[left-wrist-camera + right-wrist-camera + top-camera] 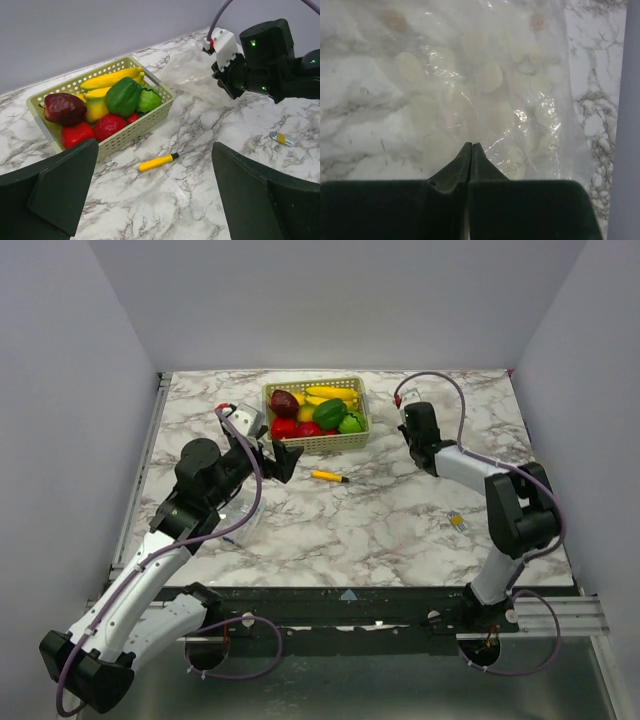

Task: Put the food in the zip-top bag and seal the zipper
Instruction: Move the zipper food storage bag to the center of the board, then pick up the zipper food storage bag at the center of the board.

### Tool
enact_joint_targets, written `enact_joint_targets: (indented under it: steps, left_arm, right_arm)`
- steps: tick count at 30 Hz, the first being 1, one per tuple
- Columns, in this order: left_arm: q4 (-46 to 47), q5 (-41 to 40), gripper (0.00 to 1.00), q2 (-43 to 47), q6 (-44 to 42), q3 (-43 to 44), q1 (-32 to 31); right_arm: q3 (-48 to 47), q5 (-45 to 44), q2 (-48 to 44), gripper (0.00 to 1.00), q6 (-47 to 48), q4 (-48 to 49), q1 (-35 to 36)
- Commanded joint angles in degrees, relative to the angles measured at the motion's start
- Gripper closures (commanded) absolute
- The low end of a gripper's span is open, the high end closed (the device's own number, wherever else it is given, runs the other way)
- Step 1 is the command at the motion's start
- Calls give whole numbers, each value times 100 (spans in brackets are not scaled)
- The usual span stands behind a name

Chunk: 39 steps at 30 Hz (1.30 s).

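The food (328,412) lies heaped in a yellow-green mesh basket (318,443) at the back middle of the table: green pepper (122,95), dark-red fruit (64,107), red round ones (109,126), yellow banana (107,79). The clear zip-top bag (192,75) lies flat to the basket's right. My right gripper (471,145) hovers above the bag, jaws pressed together. The zipper cannot be made out. My left gripper (155,145) hovers open in front of the basket, with nothing between its fingers.
A thin yellow-and-black screwdriver (156,162) lies on the marble just in front of the basket (135,127). A small yellow-and-silver piece (456,521) rests toward the right front. Grey walls close in the table on three sides.
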<state>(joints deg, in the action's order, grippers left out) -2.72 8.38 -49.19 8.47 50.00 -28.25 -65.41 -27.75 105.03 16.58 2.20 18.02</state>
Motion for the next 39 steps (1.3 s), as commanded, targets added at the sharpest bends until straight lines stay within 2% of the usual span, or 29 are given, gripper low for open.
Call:
enact_joint_targets:
  steps: [1, 2, 3, 6, 9, 10, 12, 16, 19, 21, 25, 30, 36, 39]
  left_arm:
    - [65, 106, 1, 27, 183, -51, -173]
    - [69, 145, 1, 16, 234, -44, -204]
    - [81, 203, 1, 0, 278, -43, -224]
    - [100, 370, 1, -40, 446, -38, -268]
    - [74, 438, 1, -3, 524, -43, -286]
    - [74, 416, 1, 33, 524, -58, -303]
    - [74, 386, 2, 112, 539, -94, -329]
    - [80, 385, 2, 291, 564, -139, -354]
    - [34, 362, 1, 330, 561, -95, -357]
    - [-118, 325, 1, 318, 559, 5, -358]
    - [-226, 108, 1, 286, 509, 49, -581]
    - [-246, 183, 1, 283, 487, 87, -764]
    - [-303, 69, 1, 275, 439, 130, -928]
    - [-377, 21, 2, 228, 388, 177, -993]
  right_arm:
    - [1257, 76, -889, 99, -152, 442, -24]
    - [1395, -333, -986, 97, -266, 456, -21]
    - [1444, -829, -1029, 88, -421, 410, -25]
    - [1245, -1881, -973, 79, -954, -386, -27]
    - [1147, -3080, -901, 39, -1504, -821, -66]
    - [1058, -3148, -948, 34, -1720, -1133, -71]
    - [976, -2917, -1207, 32, -2144, -1483, -71]
    - [717, -1431, -1966, 32, -3159, -1943, -63]
    - [621, -262, -2280, 30, -3980, -1711, -62]
    - [497, 102, -2248, 29, -4420, -1495, -42]
    - [-428, -158, -1507, 24, -4990, -1781, 20]
    - [-1958, -1380, -252, 21, -5875, -2944, 95]
    - [-3312, -2195, 1000, 17, -5962, -3662, 203]
    - [-3924, -2413, 1584, 18, -5634, -3770, 234]
